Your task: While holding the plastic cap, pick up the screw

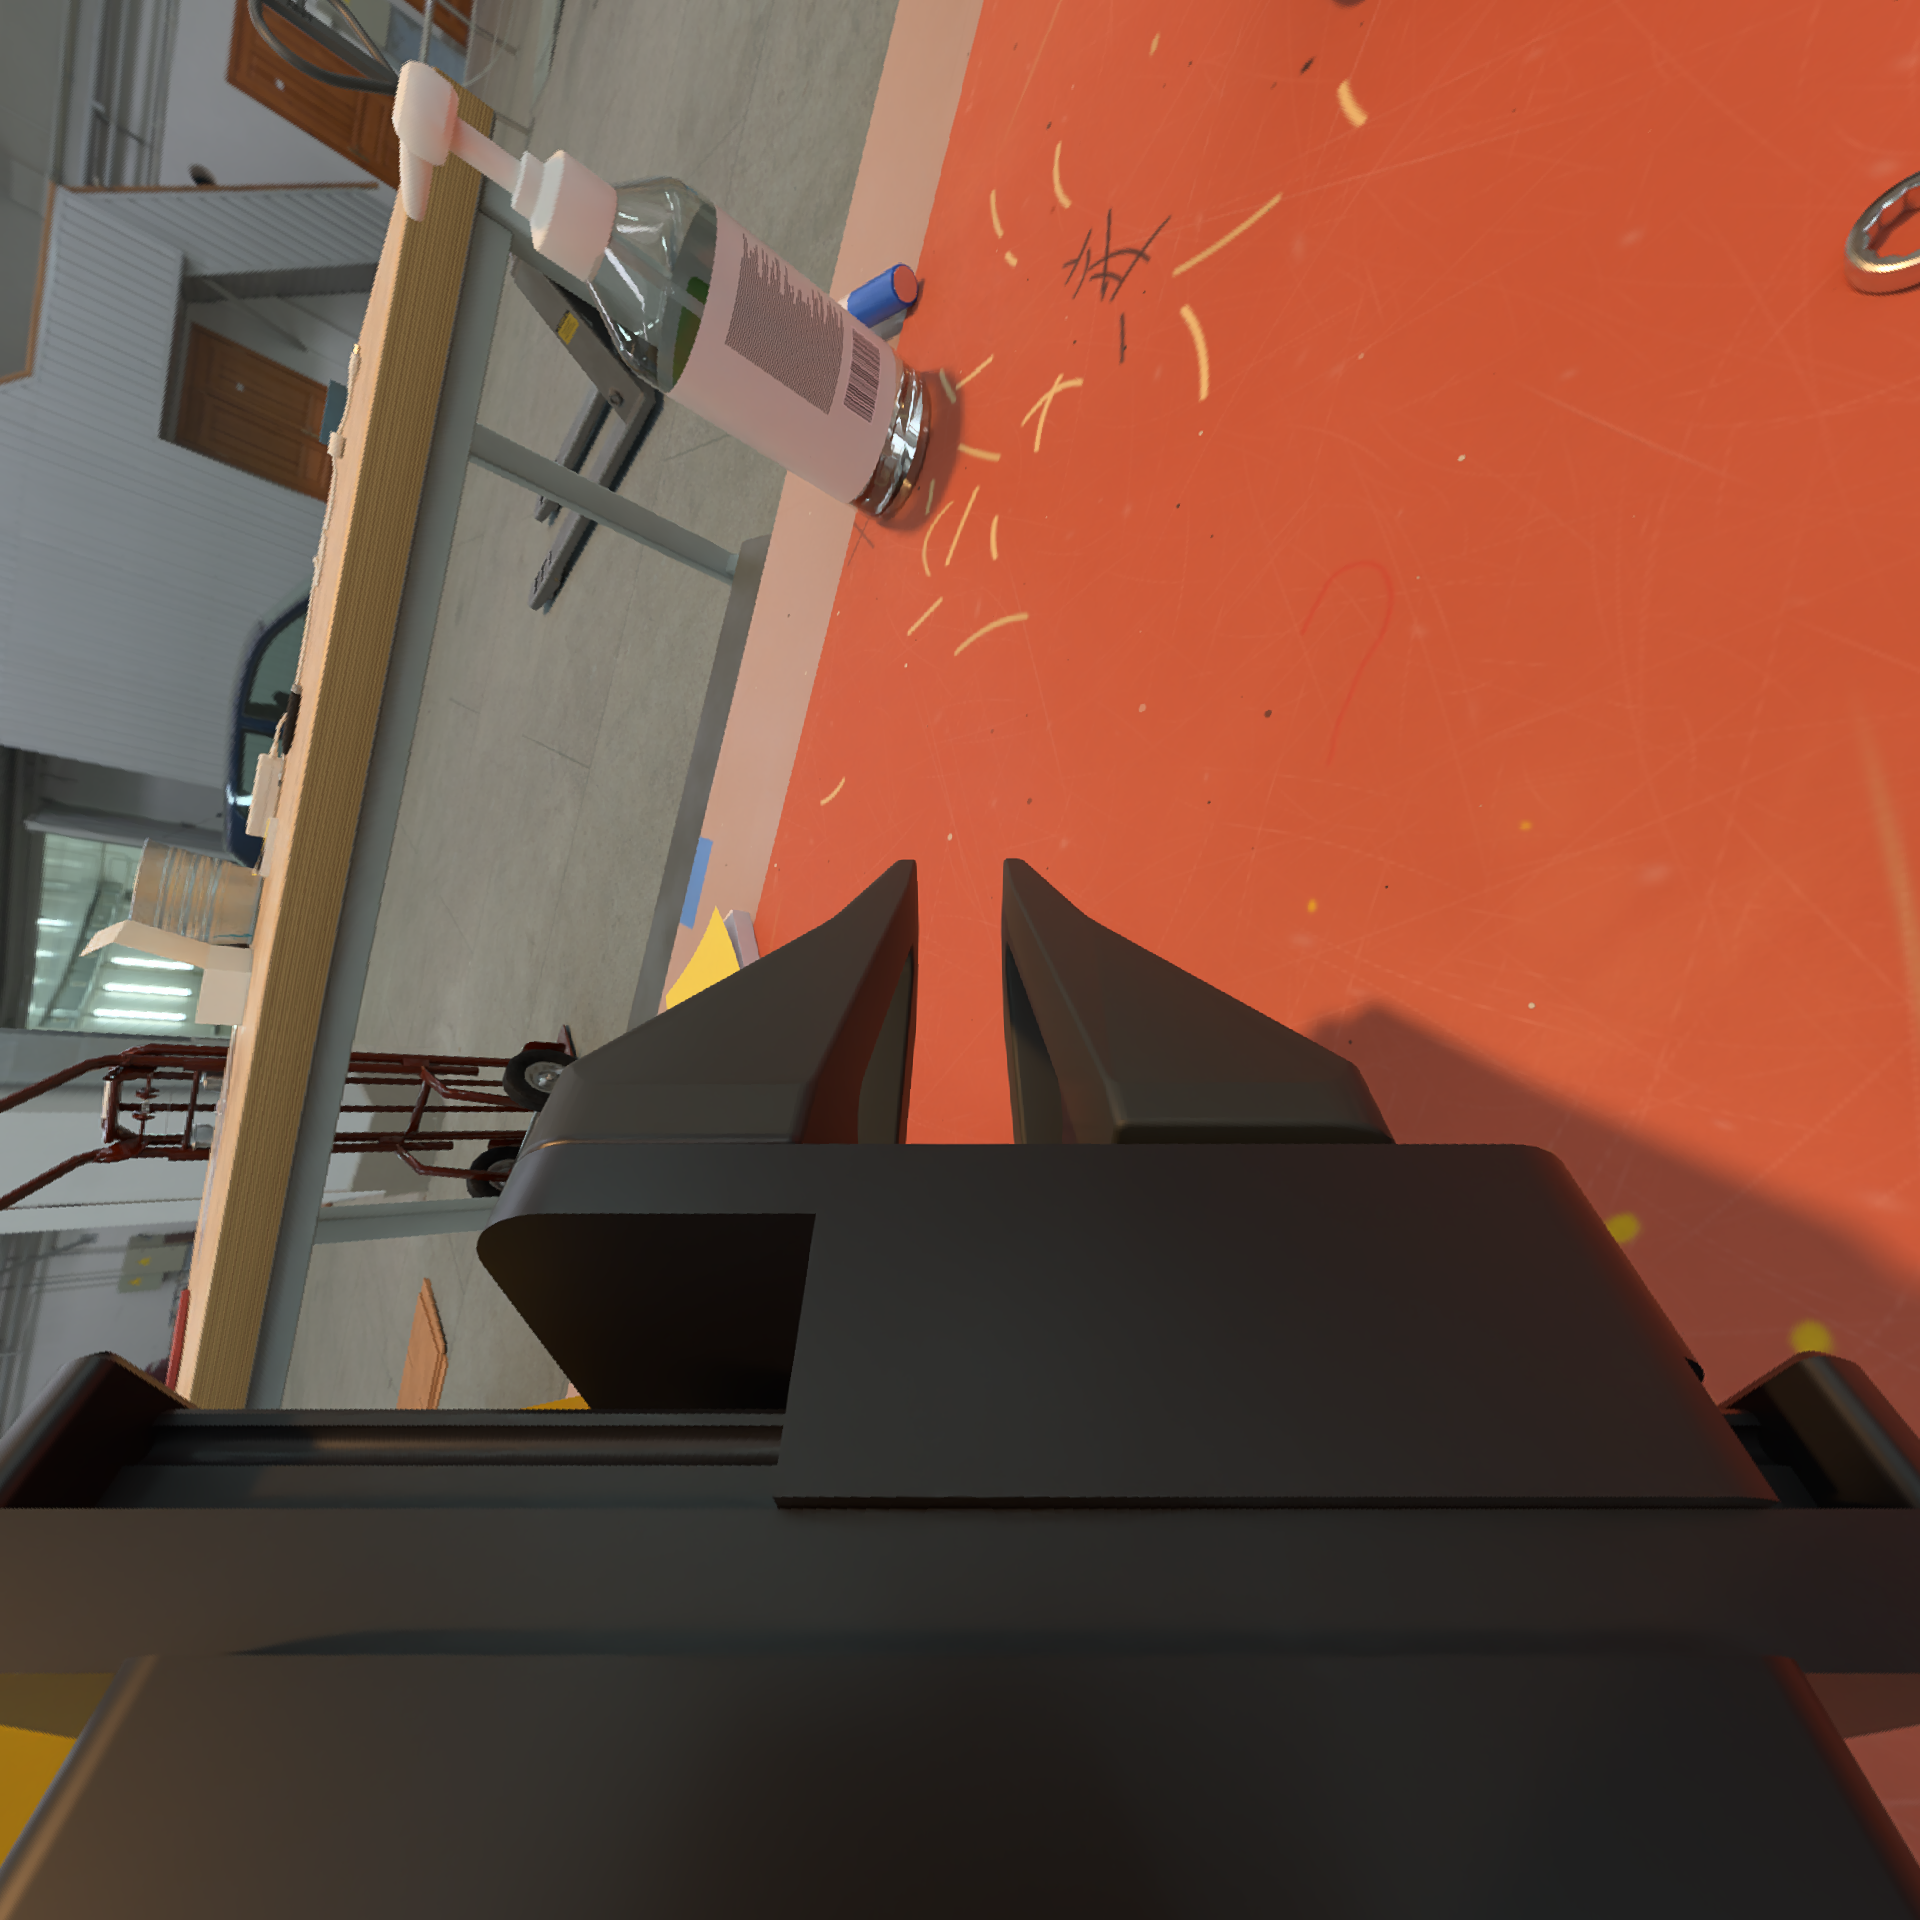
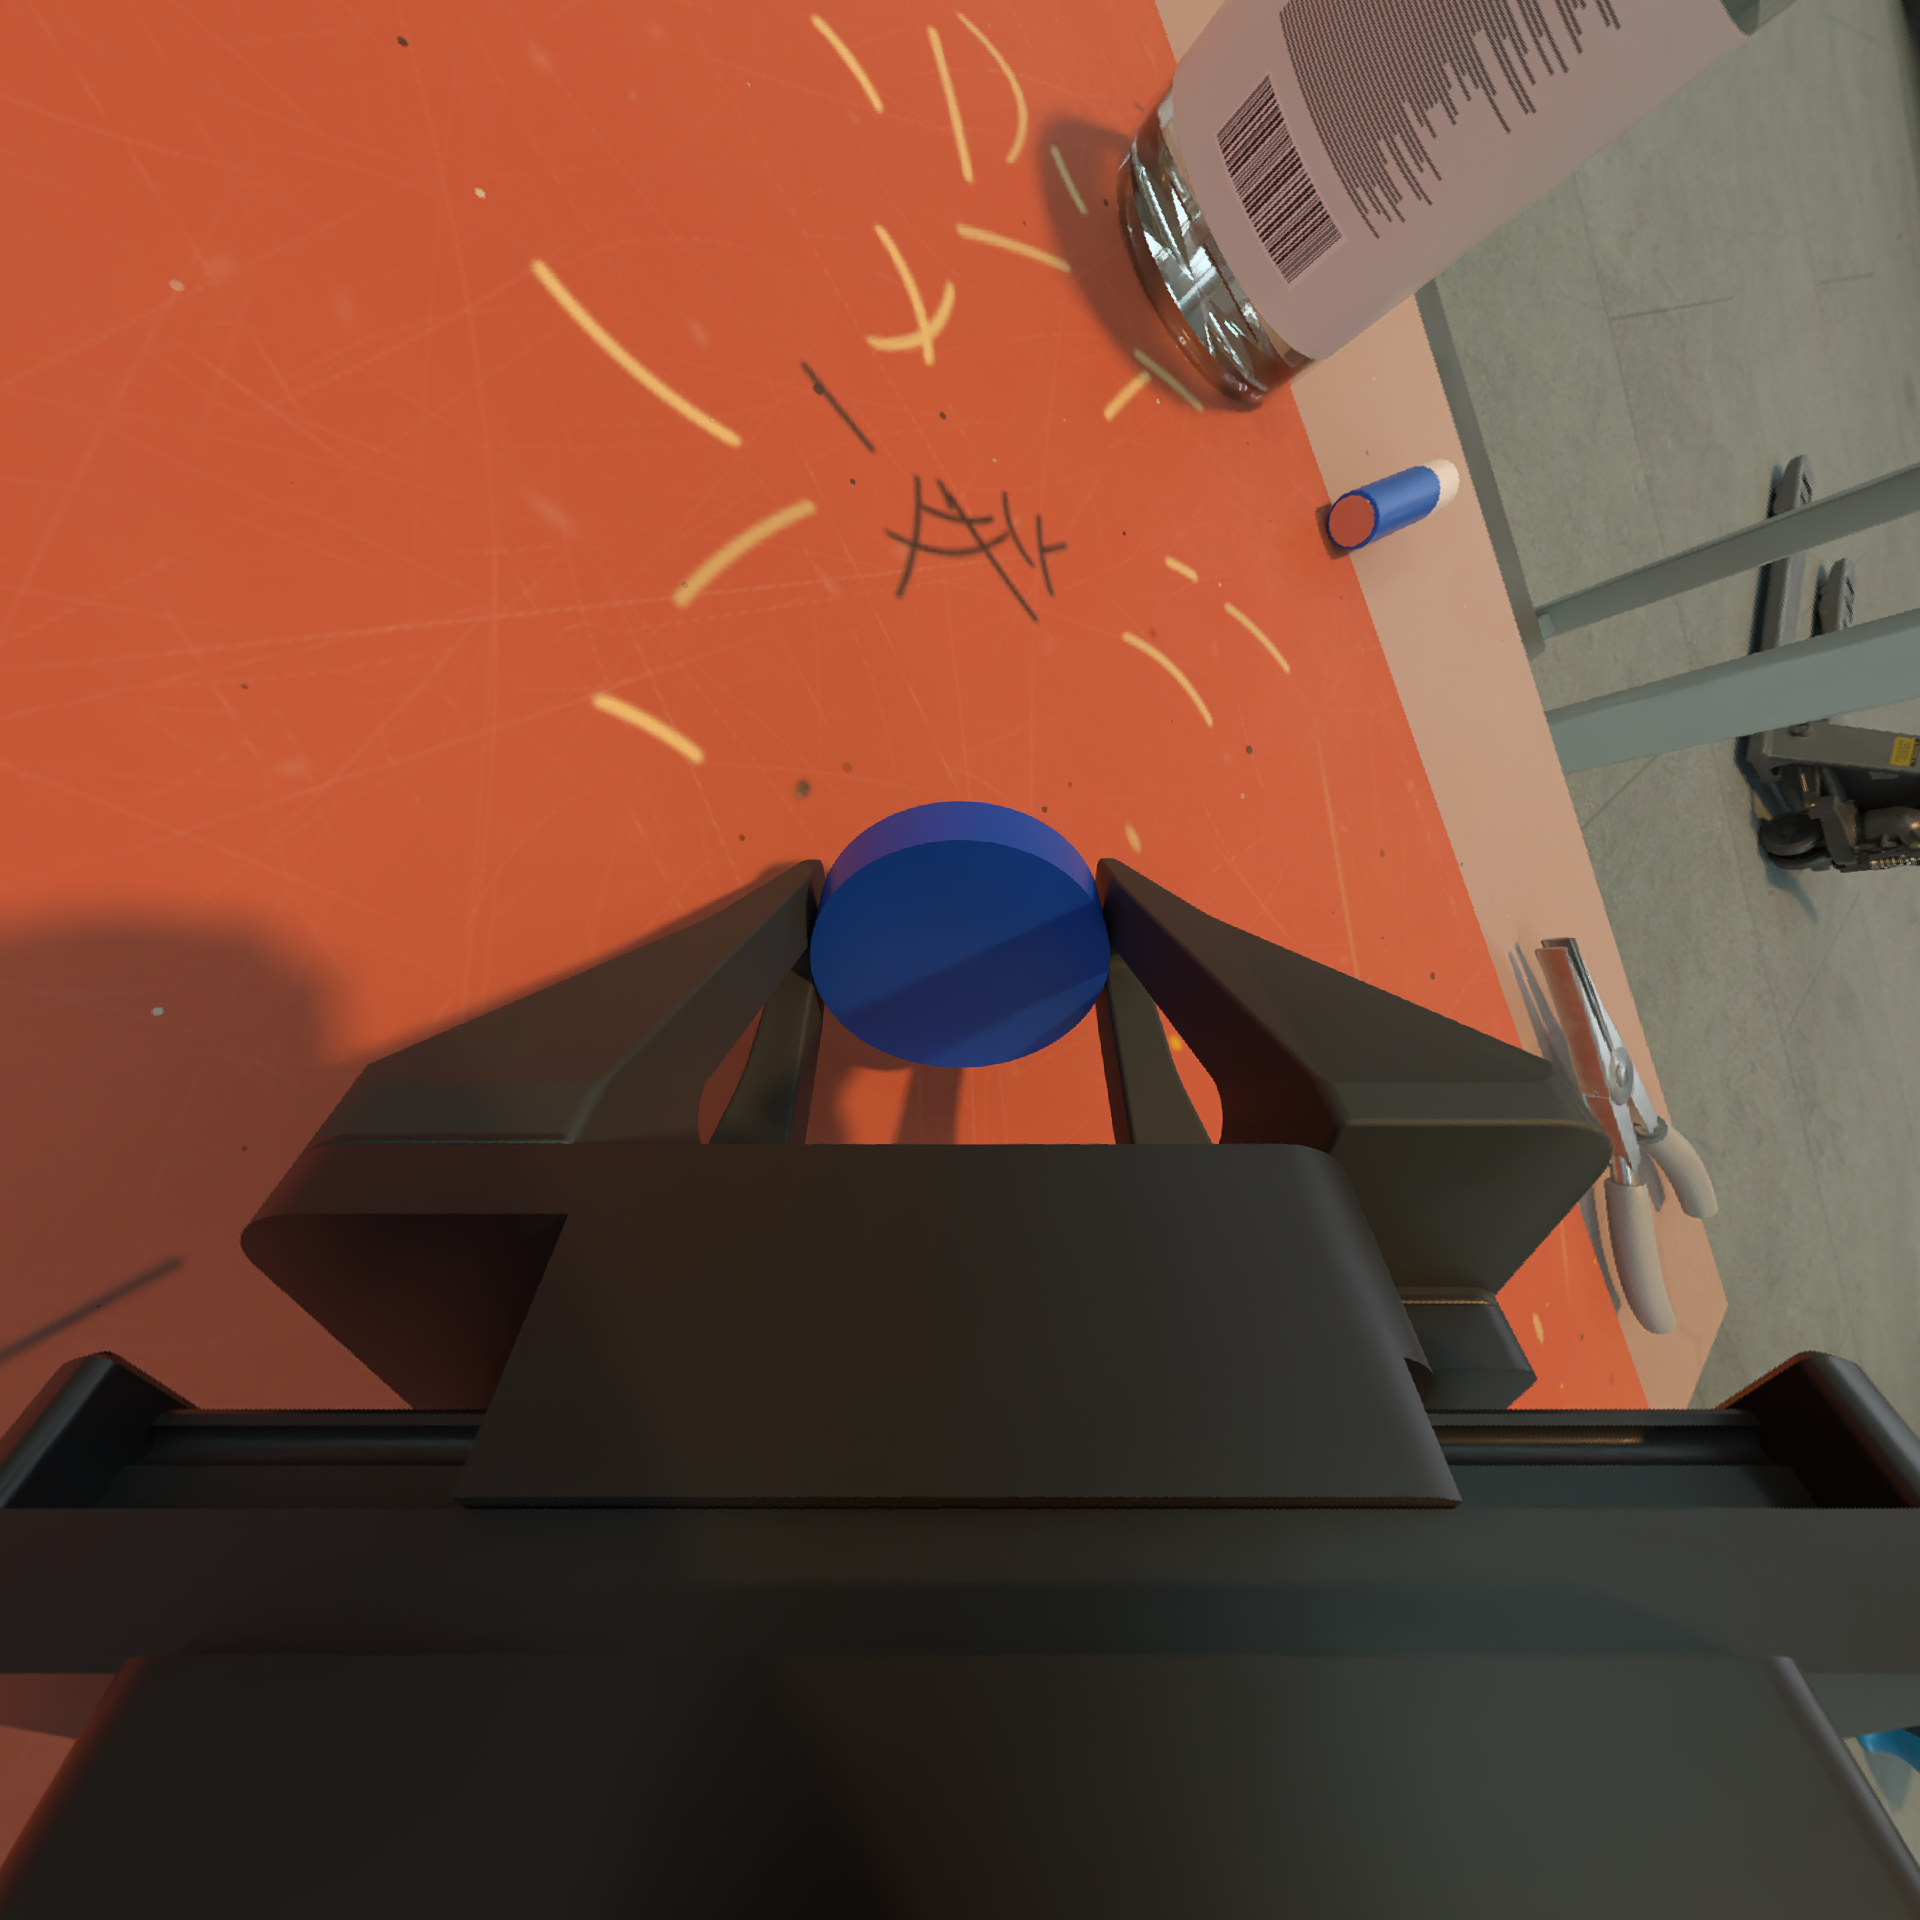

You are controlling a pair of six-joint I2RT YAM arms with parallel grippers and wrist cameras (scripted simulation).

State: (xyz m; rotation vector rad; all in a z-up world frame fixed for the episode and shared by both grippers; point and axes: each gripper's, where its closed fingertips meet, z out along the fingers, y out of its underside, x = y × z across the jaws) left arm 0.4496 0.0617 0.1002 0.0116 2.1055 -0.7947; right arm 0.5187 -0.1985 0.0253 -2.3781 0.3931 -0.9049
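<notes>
My right gripper (image 2: 958, 883) is shut on a round blue plastic cap (image 2: 958, 940) and holds it just above the orange mat (image 2: 312, 520). My left gripper (image 1: 960, 868) hovers over the mat (image 1: 1403, 675) near its left edge. Its fingers stand almost together with a narrow gap, and nothing shows between them. No screw shows in either view.
A clear pump bottle with a pale label (image 1: 769, 343) (image 2: 1351, 177) stands at the mat's edge. A small blue cylinder with a red end (image 1: 883, 294) (image 2: 1382, 506) lies beside it. Pliers (image 2: 1621, 1132) lie at the table edge. A metal ring-shaped tool end (image 1: 1886, 244) shows at the right.
</notes>
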